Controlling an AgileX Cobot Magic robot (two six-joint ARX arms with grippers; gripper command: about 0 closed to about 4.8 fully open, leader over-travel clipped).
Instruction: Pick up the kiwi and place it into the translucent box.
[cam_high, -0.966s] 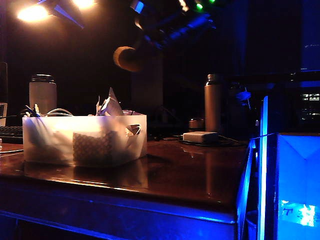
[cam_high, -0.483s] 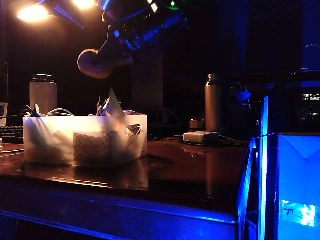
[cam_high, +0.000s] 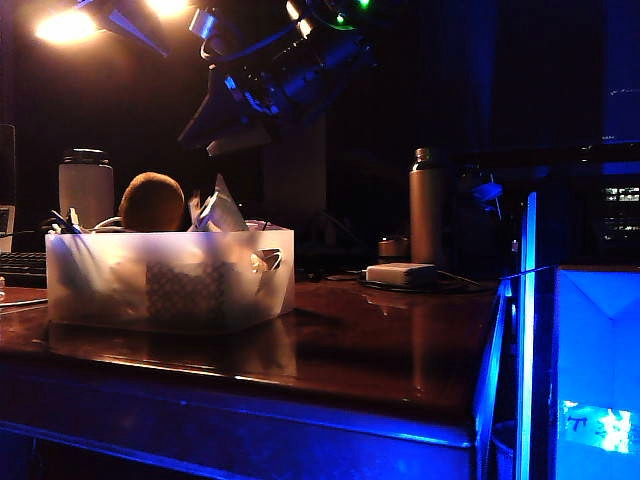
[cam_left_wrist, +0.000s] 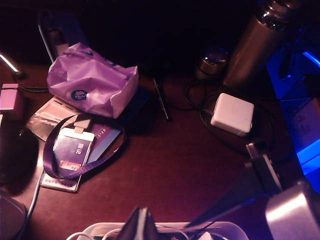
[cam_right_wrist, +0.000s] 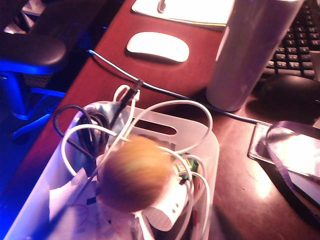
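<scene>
Kiwi (cam_high: 152, 203) is falling onto cables and paper inside translucent box (cam_high: 170, 278) on counter (cam_high: 380, 350), free of both grippers. Right gripper (cam_high: 225, 125) hangs above box w/ jaws apart, empty. Left gripper: jaws shut, empty.

The kiwi (cam_high: 152, 202) (cam_right_wrist: 136, 174) is a rounded golden-brown lump with dull fuzzy skin, blurred in the right wrist view; it is falling at the top of the translucent box (cam_high: 100, 275) (cam_right_wrist: 210, 165), below the right gripper (cam_high: 215, 130) and apart from it, among white cables; the box is a frosted white rectangular bin with handle cut-outs, a dark checkered item showing through its wall
</scene>
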